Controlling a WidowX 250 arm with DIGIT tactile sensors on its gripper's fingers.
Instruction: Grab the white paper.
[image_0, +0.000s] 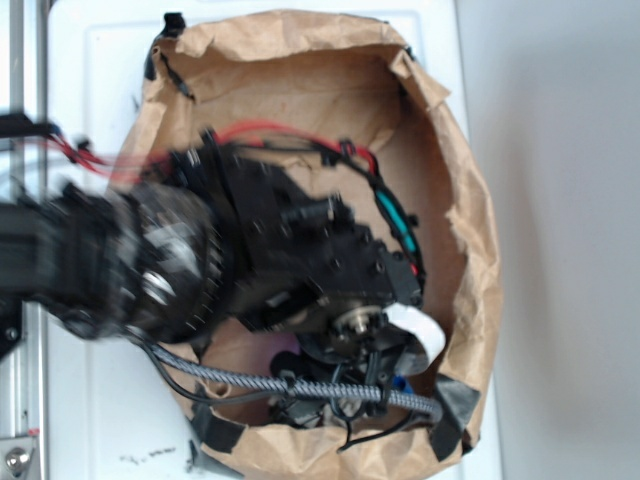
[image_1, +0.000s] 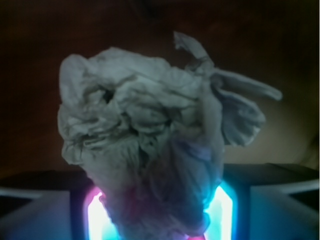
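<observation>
Wrist view: the gripper (image_1: 159, 212) pinches the crumpled white paper (image_1: 145, 145) between its glowing fingers (image_1: 97, 215), jaws narrowed on the wad's lower end. From outside, the arm (image_0: 200, 260) reaches into the brown paper bag (image_0: 470, 230).

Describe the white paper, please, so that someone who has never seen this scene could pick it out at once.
Start at the large brown paper bag that the black arm reaches into. In the wrist view, the white paper sits between the lit fingers of the pincer. It is a grey-white, deeply wrinkled wad, unlike the creased brown bag around it.
</observation>
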